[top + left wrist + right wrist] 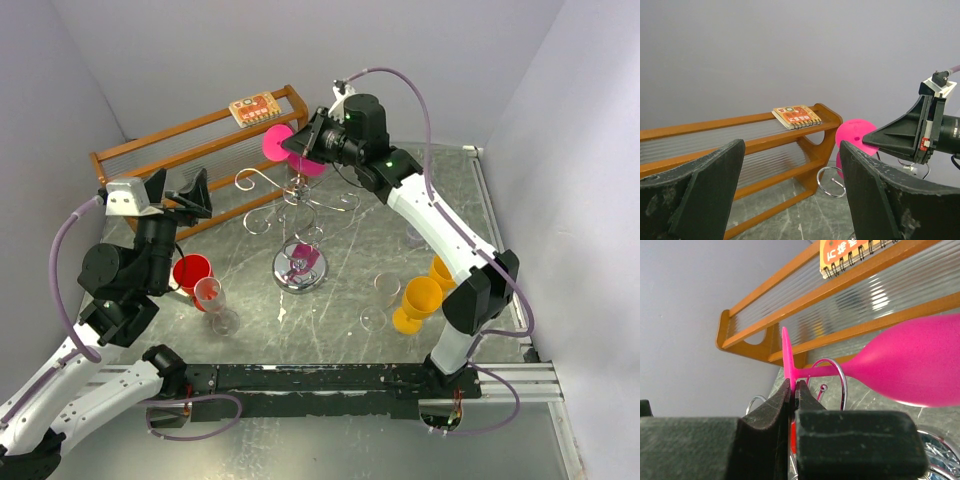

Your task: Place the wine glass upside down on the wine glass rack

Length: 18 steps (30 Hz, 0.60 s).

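Pink wine glass [910, 370], notebook [847, 252] lettering unreadable

Your light is bright, even and diffuse, and the shadows are soft. From the top, the counter [300, 332] carries a pale sheen and the rack [299, 268] glints. At the right wrist, the right pincer [792, 386] is near and blurred, the glass [910, 365] is grainy, and the shelf [875, 297] is streaked with glare. At the left wrist, the left pincer [791, 150] looms dark and soft.
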Each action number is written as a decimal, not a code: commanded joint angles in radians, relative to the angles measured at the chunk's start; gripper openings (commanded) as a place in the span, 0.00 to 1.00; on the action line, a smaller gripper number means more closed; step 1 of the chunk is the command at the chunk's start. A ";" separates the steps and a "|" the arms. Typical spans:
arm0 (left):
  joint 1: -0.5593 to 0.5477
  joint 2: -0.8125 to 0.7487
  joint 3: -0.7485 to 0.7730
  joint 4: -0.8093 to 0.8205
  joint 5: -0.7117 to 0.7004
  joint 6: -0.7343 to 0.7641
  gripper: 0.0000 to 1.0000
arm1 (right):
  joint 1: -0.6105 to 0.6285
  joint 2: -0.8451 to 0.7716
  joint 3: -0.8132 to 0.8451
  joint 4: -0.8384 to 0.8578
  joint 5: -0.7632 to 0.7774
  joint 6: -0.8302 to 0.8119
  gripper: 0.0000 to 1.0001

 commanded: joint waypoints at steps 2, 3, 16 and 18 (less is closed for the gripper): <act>-0.003 -0.010 0.017 0.007 0.011 0.000 0.87 | -0.004 0.016 0.048 0.007 -0.044 -0.036 0.00; -0.003 -0.009 0.017 0.005 0.010 0.000 0.87 | -0.004 0.019 0.053 0.001 -0.050 -0.036 0.00; -0.003 0.001 0.012 0.005 0.002 0.002 0.89 | -0.004 -0.018 0.025 -0.050 -0.069 -0.038 0.07; -0.003 0.004 0.012 0.004 0.005 0.002 0.88 | -0.004 -0.015 0.028 -0.068 -0.059 -0.041 0.08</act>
